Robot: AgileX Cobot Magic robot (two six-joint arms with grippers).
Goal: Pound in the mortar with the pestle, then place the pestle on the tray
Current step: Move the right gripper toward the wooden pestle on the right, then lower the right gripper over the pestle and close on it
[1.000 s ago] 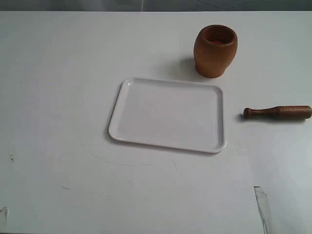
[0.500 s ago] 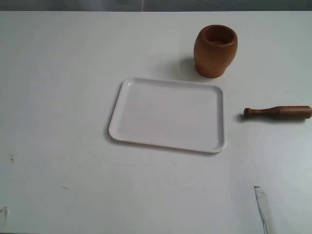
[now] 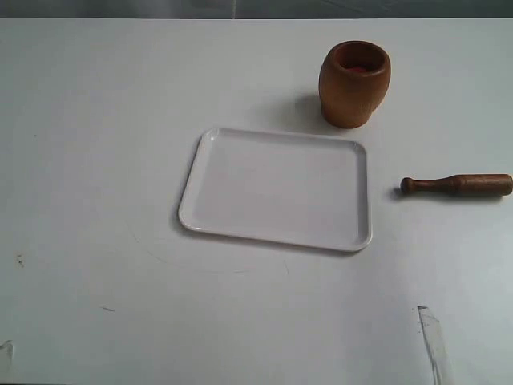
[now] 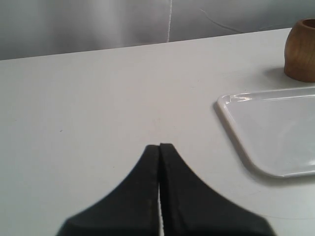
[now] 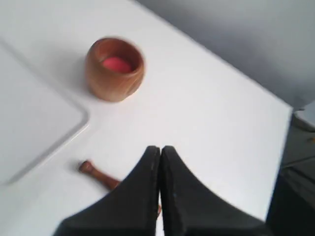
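Note:
The light-brown wooden mortar point(image 3: 354, 83) stands upright at the back right of the table, its reddish inside point(image 5: 117, 63) showing. Right of the white tray point(image 3: 276, 188) lies the dark pestle point(image 3: 457, 185) on its side, knob end toward the tray. The tray holds nothing. Neither gripper appears in the exterior view. My left gripper point(image 4: 160, 146) is shut with nothing in it, off the tray's point(image 4: 266, 130) corner, the mortar point(image 4: 300, 50) far beyond. My right gripper point(image 5: 160, 148) is shut and empty above the pestle point(image 5: 97, 173), hiding most of its length.
The white table runs to a far edge point(image 4: 98, 49) with a grey backdrop behind. Its right edge point(image 5: 288, 147) drops to a dark area. A torn strip of tape point(image 3: 431, 341) lies at the front right.

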